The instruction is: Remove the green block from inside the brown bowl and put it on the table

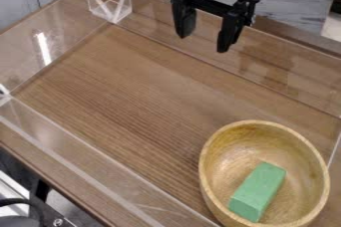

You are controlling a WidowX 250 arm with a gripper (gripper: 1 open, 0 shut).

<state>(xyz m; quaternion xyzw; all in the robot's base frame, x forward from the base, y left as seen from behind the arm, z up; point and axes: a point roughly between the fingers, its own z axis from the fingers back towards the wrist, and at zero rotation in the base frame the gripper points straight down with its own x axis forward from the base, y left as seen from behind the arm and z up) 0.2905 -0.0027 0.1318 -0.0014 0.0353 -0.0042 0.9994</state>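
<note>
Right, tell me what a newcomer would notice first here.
The bright green block stands out, lying inside the brown bowl at the lower right of the table. Next comes the black end effector at the top centre, open, pointing down and well apart from the bowl.

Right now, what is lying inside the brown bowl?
Inside the brown bowl lies only the green block, flat on the bottom. The rest of the interior is bare wood. The spot of bowl floor directly under the block is covered, so it cannot be seen.
</note>
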